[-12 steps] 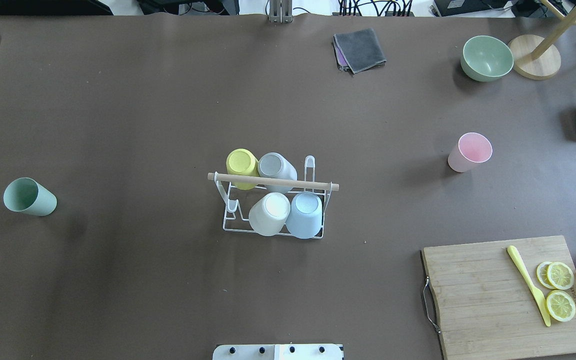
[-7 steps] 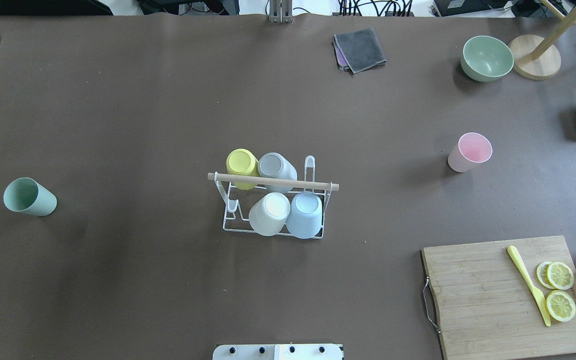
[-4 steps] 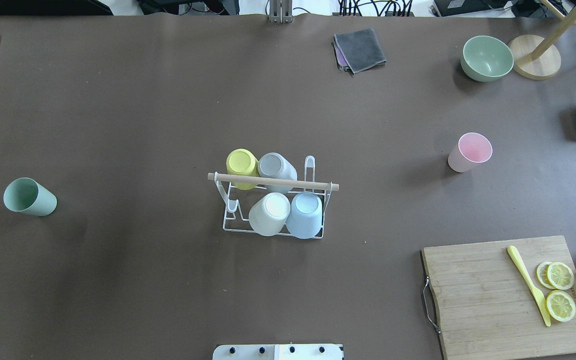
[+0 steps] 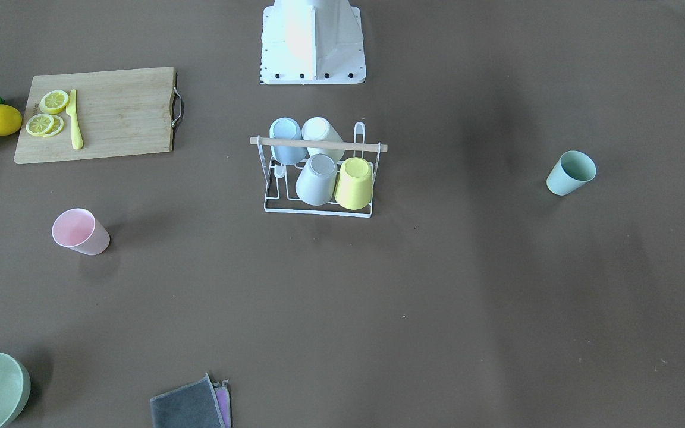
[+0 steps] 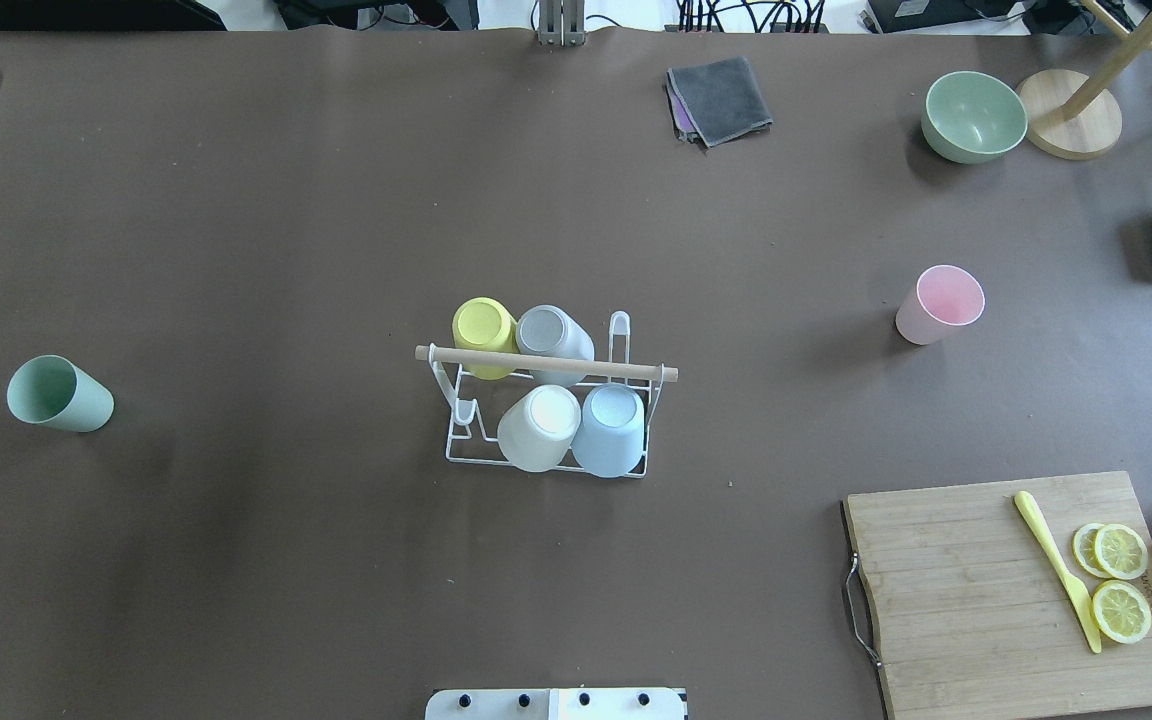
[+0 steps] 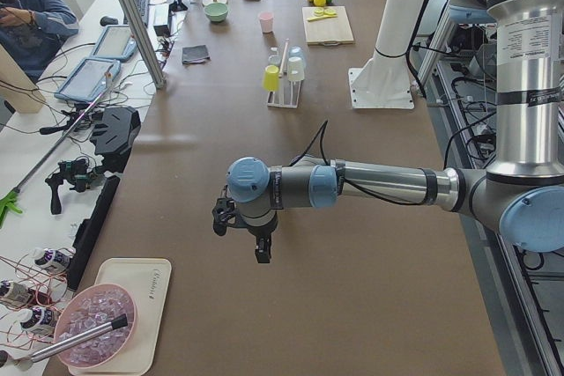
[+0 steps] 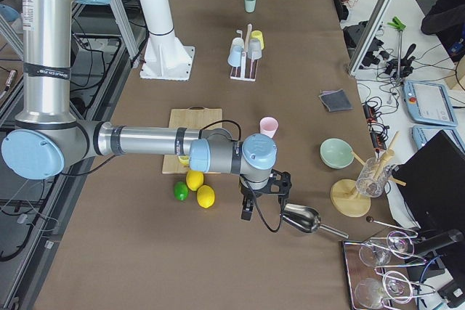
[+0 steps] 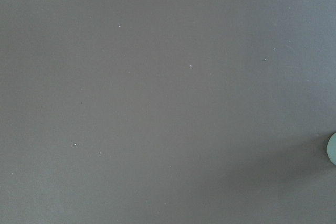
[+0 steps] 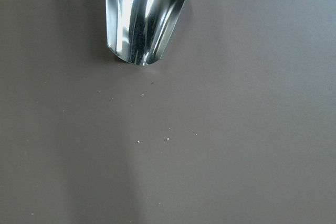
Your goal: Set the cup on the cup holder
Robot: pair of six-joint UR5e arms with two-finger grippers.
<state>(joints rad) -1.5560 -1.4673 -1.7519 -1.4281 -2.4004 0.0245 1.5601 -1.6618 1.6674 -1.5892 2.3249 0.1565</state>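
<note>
Mint-green and upright, the green cup (image 5: 59, 393) stands mouth-up on the bench (image 5: 266, 230) far out on the robot's left, well apart from everything else. The left gripper (image 6: 260, 251) hangs over bare bench on that side. Its wrist camera catches only a pale sliver of the cup at the frame's right edge, so the cup lies just off to one side of it. Whether this gripper is spread or pressed together, I cannot tell.

At centre sits the cup holder (image 5: 546, 364). It carries four inverted cups: the yellow cup (image 5: 483, 325), grey cup (image 5: 552, 333), white cup (image 5: 539, 426) and blue cup (image 5: 609, 430). One prong at its left end and one at its far right corner show bare.

Further right the pink cup (image 5: 939, 304) stands mouth-up too, its long axis vertical. The right gripper (image 7: 249, 208) hovers past it, just beside the metal scoop (image 9: 144, 14); its state cannot be told either.

Each loose cup is nearer its own side's arm, and the green one looks the shorter reach. Either cup would need turning over before it drops onto a prong.
</note>
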